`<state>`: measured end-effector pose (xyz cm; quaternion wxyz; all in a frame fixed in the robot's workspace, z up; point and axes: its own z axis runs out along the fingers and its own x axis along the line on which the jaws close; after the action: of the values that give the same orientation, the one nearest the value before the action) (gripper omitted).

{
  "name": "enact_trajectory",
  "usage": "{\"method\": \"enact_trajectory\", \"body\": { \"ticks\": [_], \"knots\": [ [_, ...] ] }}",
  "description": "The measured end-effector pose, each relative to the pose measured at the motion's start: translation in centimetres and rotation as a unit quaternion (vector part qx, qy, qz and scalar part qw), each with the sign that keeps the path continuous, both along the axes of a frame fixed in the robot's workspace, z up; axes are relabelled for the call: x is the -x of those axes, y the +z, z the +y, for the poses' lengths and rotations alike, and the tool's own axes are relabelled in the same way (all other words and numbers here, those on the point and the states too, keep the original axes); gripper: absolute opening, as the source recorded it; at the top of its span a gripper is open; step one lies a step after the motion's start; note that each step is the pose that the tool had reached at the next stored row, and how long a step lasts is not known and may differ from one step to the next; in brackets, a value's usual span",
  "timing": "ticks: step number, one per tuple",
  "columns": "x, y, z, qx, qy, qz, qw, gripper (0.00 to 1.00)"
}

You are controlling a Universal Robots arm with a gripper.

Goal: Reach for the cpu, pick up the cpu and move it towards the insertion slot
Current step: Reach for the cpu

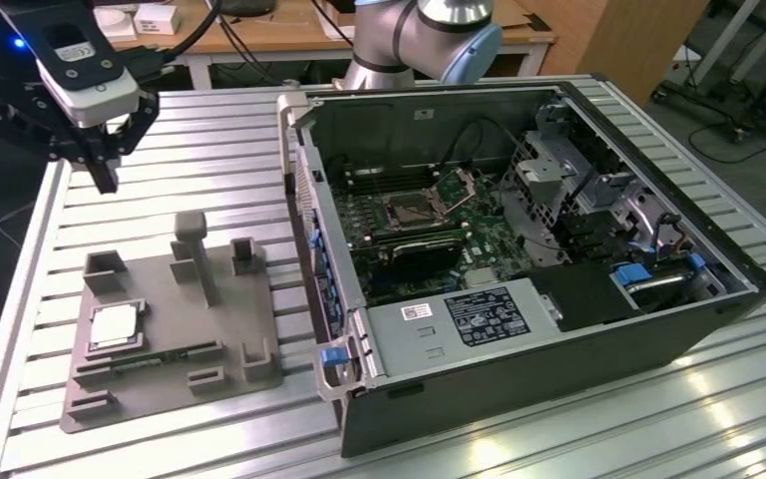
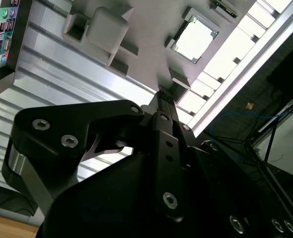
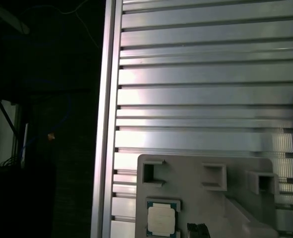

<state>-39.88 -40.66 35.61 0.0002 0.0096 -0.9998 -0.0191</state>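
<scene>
Hanging over the table (image 1: 196,150), the gripper (image 1: 101,178) points down with its fingers pressed together on nothing; the second wrist view shows the same closed tips (image 2: 161,95).

The cpu (image 1: 115,326) is a thin flat square with a pale silver-grey top. Both wrist views (image 2: 195,38) (image 3: 161,219) show a narrow green edge around it. It lies level in a square recess of the grey tray (image 1: 223,319), at the tray's end toward the exterior view's left, well apart from the gripper. A memory stick (image 1: 157,359) lies in a groove just beside it.

A single upright post rises from the tray between the cpu and the case (image 1: 649,329). The table's rail (image 1: 31,259) runs close along the tray on the exterior view's left, with dark floor beyond. Open slats lie between the gripper and the tray's far edge.

The case lies open on its side toward the exterior view's right, with its near wall standing close to the tray. Inside it, on the motherboard (image 1: 483,235), the slot (image 1: 414,210) has a silver frame and a dark centre, and its retention frame is tilted up.
</scene>
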Motion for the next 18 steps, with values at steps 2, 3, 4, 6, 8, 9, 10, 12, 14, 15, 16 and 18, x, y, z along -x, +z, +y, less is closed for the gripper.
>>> {"method": "enact_trajectory", "body": {
  "ticks": [2, 3, 4, 6, 8, 9, 10, 12, 14, 15, 16, 18],
  "knots": [
    [0.09, 0.00, 0.00, 0.0000, 0.000, 0.0000, 1.0000, 0.11],
    [0.13, -0.01, 0.00, 0.0000, 0.000, 0.0000, 1.0000, 0.11],
    [0.16, -0.01, 0.00, 0.0000, 0.000, 0.0000, 1.0000, 0.11],
    [0.23, -0.01, 0.00, 0.0000, 0.000, 0.0000, 1.0000, 0.11],
    [0.30, -0.02, 0.00, 0.0000, 0.000, 0.0000, 1.0000, 0.11],
    [0.33, -0.03, 0.00, 0.0000, 0.000, 0.0000, 1.0000, 0.11],
    [0.37, -0.03, 0.00, 0.0000, 0.000, 0.0000, 1.0000, 0.11],
    [0.43, -0.04, 0.00, 0.0000, 0.000, 0.0000, 1.0000, 0.11],
    [0.50, -0.04, 0.00, 0.0000, 0.000, 0.0000, 1.0000, 0.11],
    [0.54, -0.05, 0.00, 0.0000, 0.000, 0.0000, 1.0000, 0.11],
    [0.57, -0.05, 0.00, 0.0000, 0.000, 0.0000, 1.0000, 0.11],
    [0.64, -0.06, 0.00, 0.0000, 0.000, 0.0000, 1.0000, 0.11]
  ]
}}
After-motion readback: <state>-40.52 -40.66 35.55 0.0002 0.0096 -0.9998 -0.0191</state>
